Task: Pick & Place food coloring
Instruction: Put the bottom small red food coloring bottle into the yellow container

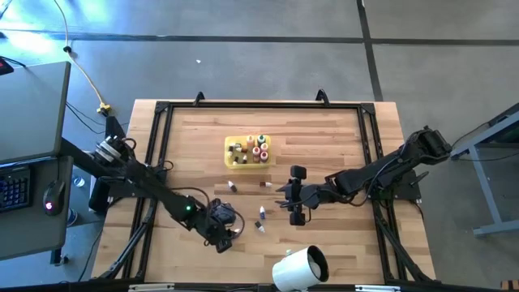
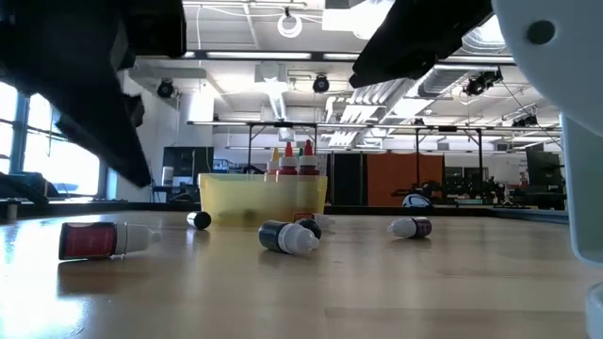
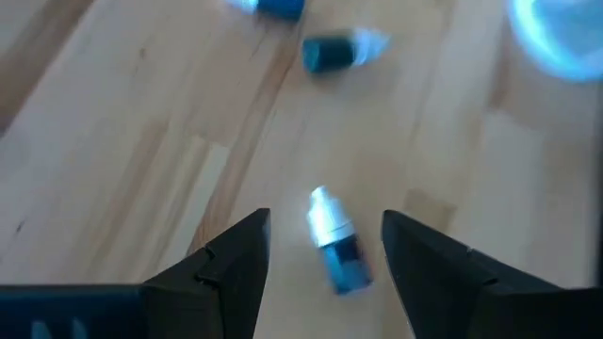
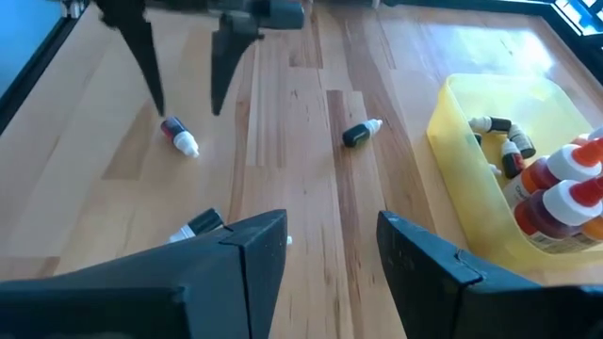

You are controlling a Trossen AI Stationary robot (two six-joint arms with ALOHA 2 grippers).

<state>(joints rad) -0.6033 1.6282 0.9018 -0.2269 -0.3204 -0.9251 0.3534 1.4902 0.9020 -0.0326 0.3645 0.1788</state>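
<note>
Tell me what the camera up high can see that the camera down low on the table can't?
Only the high view shows both whole arms, the left gripper over a little bottle near the table's front, the right gripper with open fingers, and the white cylinder's dark opening. Only the low view shows the room behind, and the red bottle lying close up. Both show the yellow tray with bottles standing in it.

Food coloring bottles [image 4: 558, 196], red and orange with white caps, stand upright in the yellow tray [image 4: 471, 202]; smaller ones lie flat beside them. Loose bottles lie on their sides on the table [image 1: 324, 138]: one red [image 2: 102, 239], several dark [image 4: 361, 133].
</note>
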